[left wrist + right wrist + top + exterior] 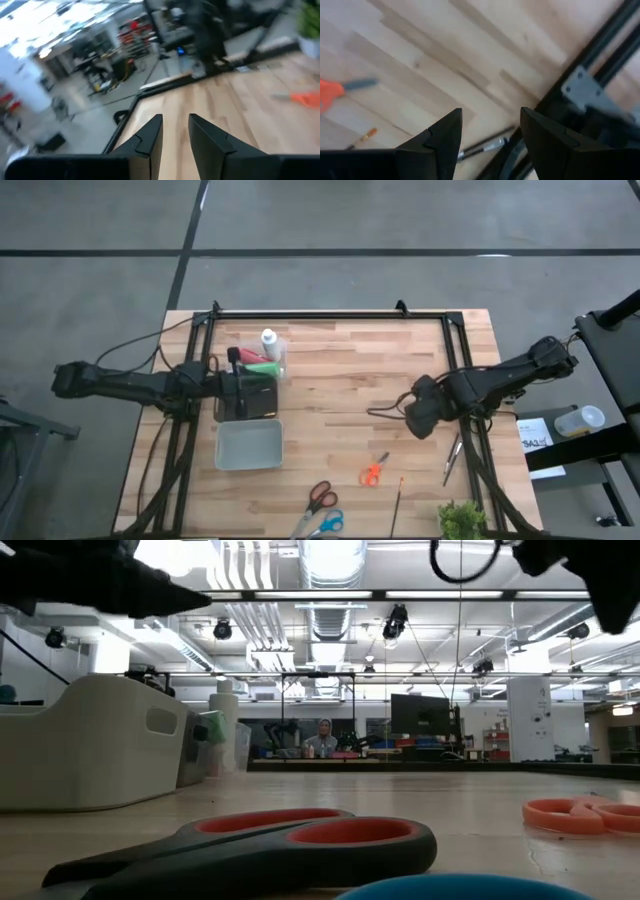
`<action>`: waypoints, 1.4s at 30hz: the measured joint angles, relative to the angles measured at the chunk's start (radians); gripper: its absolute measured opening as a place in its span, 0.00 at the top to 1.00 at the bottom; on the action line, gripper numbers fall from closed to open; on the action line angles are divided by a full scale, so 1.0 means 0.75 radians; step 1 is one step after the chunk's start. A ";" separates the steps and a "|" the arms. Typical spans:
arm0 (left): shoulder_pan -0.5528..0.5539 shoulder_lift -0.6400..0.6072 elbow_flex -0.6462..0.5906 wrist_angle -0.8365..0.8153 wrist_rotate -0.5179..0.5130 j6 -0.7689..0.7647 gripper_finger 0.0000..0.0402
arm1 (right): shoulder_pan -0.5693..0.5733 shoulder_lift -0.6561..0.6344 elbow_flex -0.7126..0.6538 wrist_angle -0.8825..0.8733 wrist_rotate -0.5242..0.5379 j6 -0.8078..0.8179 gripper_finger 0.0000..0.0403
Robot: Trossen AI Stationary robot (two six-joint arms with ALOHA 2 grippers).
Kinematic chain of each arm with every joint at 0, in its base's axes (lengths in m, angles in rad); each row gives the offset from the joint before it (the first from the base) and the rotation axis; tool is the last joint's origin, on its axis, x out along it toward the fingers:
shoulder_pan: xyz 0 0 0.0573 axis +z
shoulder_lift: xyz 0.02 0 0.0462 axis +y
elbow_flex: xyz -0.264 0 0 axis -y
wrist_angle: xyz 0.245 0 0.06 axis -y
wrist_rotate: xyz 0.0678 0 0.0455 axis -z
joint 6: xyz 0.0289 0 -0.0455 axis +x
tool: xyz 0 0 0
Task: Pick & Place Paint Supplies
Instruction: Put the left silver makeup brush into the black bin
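Note:
Three small paint bottles sit together at the table's left: a white one (268,340), a green one (257,357) and a red one (265,368). My left gripper (274,394) is just on their near side, level and open (175,117), with nothing between its fingers. My right gripper (418,420) hangs open over the table's right part, pointing down (490,112). Thin brushes (485,145) lie on the wood below it by the frame rail (452,458). Another brush (400,498) lies near the front edge.
A grey tray (249,445) stands just nearer than my left gripper. Small orange scissors (373,471), red-handled scissors (320,496) and blue-handled scissors (328,523) lie toward the front edge, and a green plant (460,520) sits at the front right. A black frame (330,315) borders the table.

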 joint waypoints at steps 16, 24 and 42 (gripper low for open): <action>0.122 0.036 0.361 -0.513 0.181 -0.046 0.75 | 0.075 0.022 -0.471 0.120 -0.580 0.144 0.51; 0.122 0.038 0.369 -0.558 0.174 0.043 0.75 | 0.152 0.021 -0.615 0.536 -0.638 0.117 0.51; 0.122 0.036 0.368 -0.566 0.174 0.136 0.75 | 0.414 0.020 -0.662 0.650 -0.669 0.188 0.51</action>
